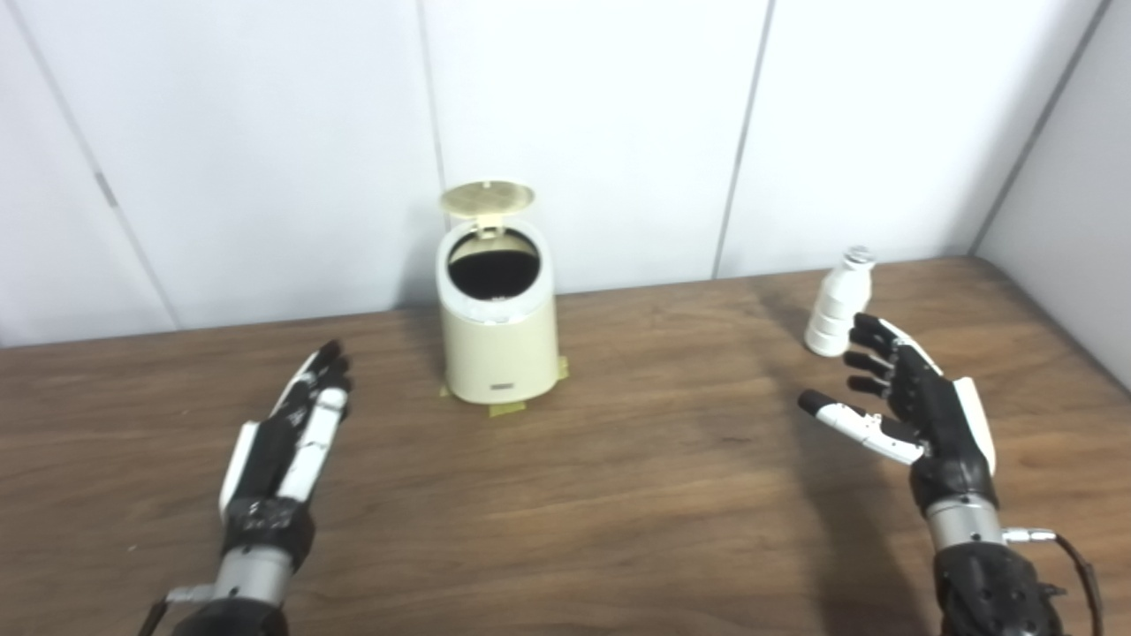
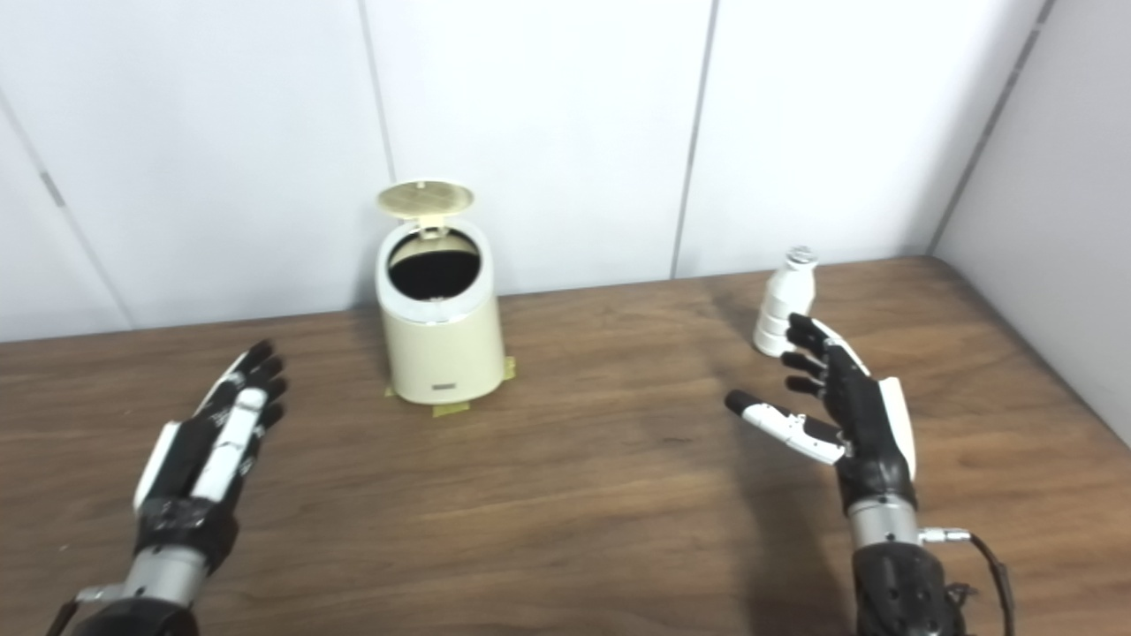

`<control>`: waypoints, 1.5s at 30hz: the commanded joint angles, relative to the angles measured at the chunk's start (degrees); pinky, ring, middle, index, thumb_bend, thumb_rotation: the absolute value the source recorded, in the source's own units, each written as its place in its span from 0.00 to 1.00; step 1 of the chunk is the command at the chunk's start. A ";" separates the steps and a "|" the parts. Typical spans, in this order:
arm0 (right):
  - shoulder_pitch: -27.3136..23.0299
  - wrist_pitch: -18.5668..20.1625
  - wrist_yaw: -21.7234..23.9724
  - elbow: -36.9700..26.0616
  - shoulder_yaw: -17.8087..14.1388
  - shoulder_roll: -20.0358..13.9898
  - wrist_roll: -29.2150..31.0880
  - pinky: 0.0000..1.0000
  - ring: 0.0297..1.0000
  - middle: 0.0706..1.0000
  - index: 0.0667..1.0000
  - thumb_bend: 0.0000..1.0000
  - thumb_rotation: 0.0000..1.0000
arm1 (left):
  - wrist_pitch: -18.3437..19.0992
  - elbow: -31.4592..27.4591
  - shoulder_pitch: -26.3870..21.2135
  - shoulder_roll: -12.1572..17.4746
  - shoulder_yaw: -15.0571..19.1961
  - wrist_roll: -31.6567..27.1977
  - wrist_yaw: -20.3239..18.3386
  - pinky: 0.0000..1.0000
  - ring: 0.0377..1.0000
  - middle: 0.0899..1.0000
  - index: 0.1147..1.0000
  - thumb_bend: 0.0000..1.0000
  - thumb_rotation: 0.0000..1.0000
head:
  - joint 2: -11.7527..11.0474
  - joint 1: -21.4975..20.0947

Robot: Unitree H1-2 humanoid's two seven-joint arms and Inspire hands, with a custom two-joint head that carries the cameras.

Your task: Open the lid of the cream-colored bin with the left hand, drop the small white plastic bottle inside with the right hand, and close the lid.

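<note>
The cream-colored bin stands upright at the back middle of the table, its round lid tipped up and the dark inside showing. A small white plastic bottle stands upright at the back right. My right hand is open just in front of the bottle, fingertips close to it, thumb spread to the left, holding nothing. My left hand is open and flat, well left and in front of the bin, apart from it.
Yellow tape pieces lie at the bin's foot. The wooden table ends at white wall panels behind and a grey wall on the right.
</note>
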 commanded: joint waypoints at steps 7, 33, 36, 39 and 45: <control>-2.84 -1.23 -3.28 0.20 -1.60 -1.00 -1.96 0.74 0.83 0.85 0.82 0.84 0.25 | -0.98 -0.42 -1.40 2.28 -0.42 -1.39 0.96 0.98 0.95 0.95 0.97 0.36 0.62 | 0.02 -2.70; -21.11 3.24 -5.52 22.02 3.22 -10.33 -12.31 0.70 0.84 0.90 0.88 0.87 0.22 | 2.52 -3.16 -1.65 7.43 -0.47 -3.21 0.66 0.99 0.96 0.95 0.99 0.28 0.43 | 0.57 -4.65; -22.99 4.23 -5.68 24.44 3.67 -11.00 -12.53 0.70 0.83 0.89 0.88 0.86 0.17 | 2.94 -3.96 -1.59 7.52 -0.53 -3.57 0.44 1.00 0.96 0.95 1.00 0.25 0.41 | 0.63 -4.27; -24.34 4.16 -5.46 26.34 4.32 -11.90 -12.63 0.69 0.81 0.88 0.88 0.85 0.15 | 3.27 -4.64 -1.55 7.89 -0.65 -4.32 0.20 1.00 0.96 0.96 1.00 0.24 0.41 | 0.73 -4.24; -26.58 4.93 -4.98 29.39 4.96 -12.82 -11.78 0.72 0.83 0.88 0.88 0.84 0.14 | 3.34 -5.68 -1.74 8.52 -1.20 -5.48 1.17 1.00 0.97 0.95 1.00 0.25 0.40 | 0.72 -4.42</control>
